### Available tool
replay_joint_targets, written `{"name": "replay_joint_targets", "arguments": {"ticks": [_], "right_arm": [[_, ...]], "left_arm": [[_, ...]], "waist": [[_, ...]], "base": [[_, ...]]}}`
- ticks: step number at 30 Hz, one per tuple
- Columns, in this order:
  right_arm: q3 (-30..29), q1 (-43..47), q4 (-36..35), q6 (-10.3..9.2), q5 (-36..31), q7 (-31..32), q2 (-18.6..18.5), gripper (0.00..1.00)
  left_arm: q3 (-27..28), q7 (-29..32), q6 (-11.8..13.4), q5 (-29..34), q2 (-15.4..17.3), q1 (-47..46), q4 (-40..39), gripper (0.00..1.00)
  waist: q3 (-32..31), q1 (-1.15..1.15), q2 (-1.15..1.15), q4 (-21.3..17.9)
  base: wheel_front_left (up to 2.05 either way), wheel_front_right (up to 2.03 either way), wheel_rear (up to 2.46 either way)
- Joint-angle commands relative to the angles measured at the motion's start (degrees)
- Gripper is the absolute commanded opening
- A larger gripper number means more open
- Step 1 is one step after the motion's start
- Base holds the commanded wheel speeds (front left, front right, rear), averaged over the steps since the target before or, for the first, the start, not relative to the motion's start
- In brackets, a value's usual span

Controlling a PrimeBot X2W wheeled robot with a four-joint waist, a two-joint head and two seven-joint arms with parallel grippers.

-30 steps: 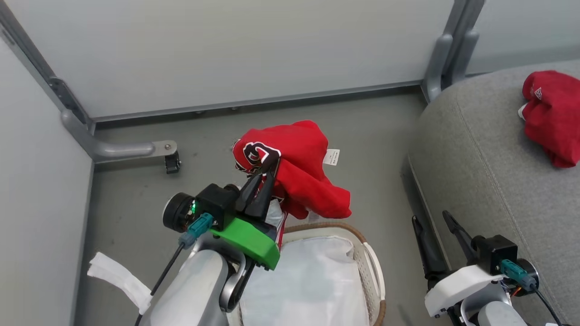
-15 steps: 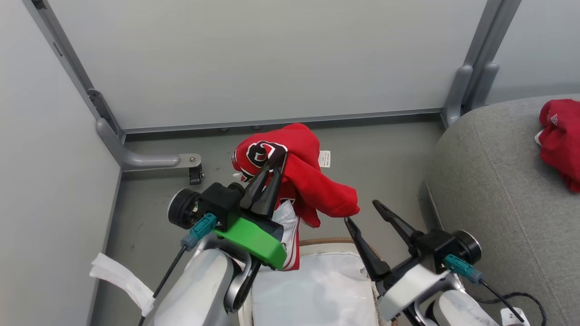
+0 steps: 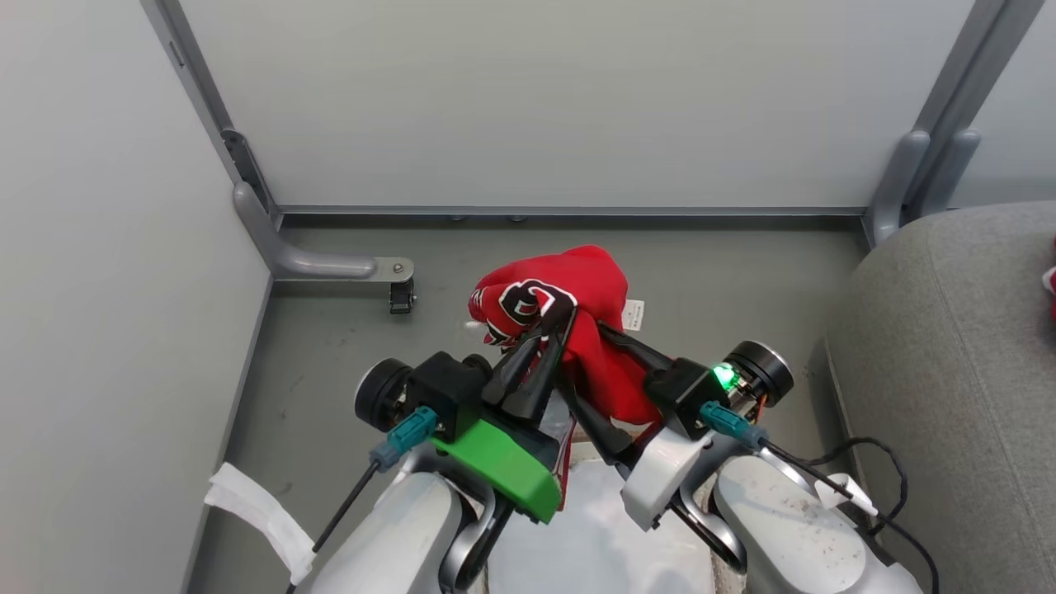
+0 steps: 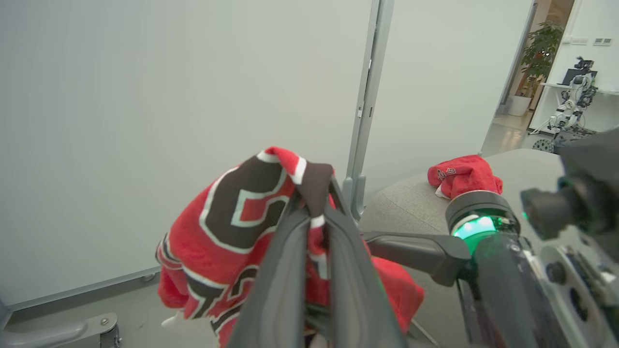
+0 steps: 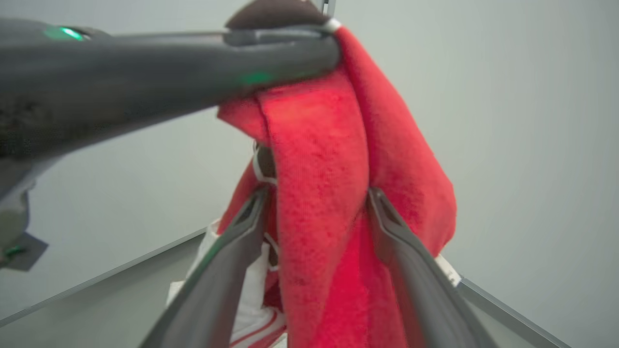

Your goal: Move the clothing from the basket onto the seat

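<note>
Your left gripper (image 3: 559, 315): clamped on a red jersey (image 3: 596, 280) with white trim and a black numeral, held up left of the seat (image 3: 949, 346). Your right gripper (image 3: 589, 369): fingers apart, astride the hanging fold. The left wrist view shows a second jersey (image 4: 465, 175) far on the seat.

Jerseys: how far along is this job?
Done: one jersey lies on the seat. In hand: the left gripper is shut on a second jersey, raised; the right gripper, open, straddles it. Left: carrying it to the seat.
</note>
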Motion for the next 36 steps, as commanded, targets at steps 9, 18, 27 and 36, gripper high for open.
{"name": "replay_joint_targets", "arguments": {"ticks": [9,18,27,36], "right_arm": [[-1.3,0.1,3.4,-0.06,4.6,-0.1,1.1,0.00],[-7.7,6.2,0.2,-0.06,7.4,-0.1,1.1,0.00],[-12.1,10.3,-3.4,-0.06,6.4,-0.1,0.5,0.00],[-17.8,12.9,-5.8,-0.05,5.2,-0.1,-0.6,0.00]], "left_arm": [[-1.8,-0.3,0.1,-1.7,0.0,0.4,0.0,0.00],[2.2,-0.3,0.6,2.1,0.0,3.0,1.1,1.00],[4.8,-0.2,0.1,3.3,0.1,4.6,0.5,1.00],[2.8,-0.2,-0.1,3.0,0.2,2.3,1.9,1.00]], "waist": [[0.0,0.00,0.13,1.6],[0.4,0.00,0.13,-10.7],[2.8,0.00,0.13,-29.0],[5.6,0.00,0.13,-35.3]], "base": [[0.00,0.00,0.00],[0.00,0.00,0.00],[0.00,0.00,0.00],[0.00,0.00,0.00]]}}
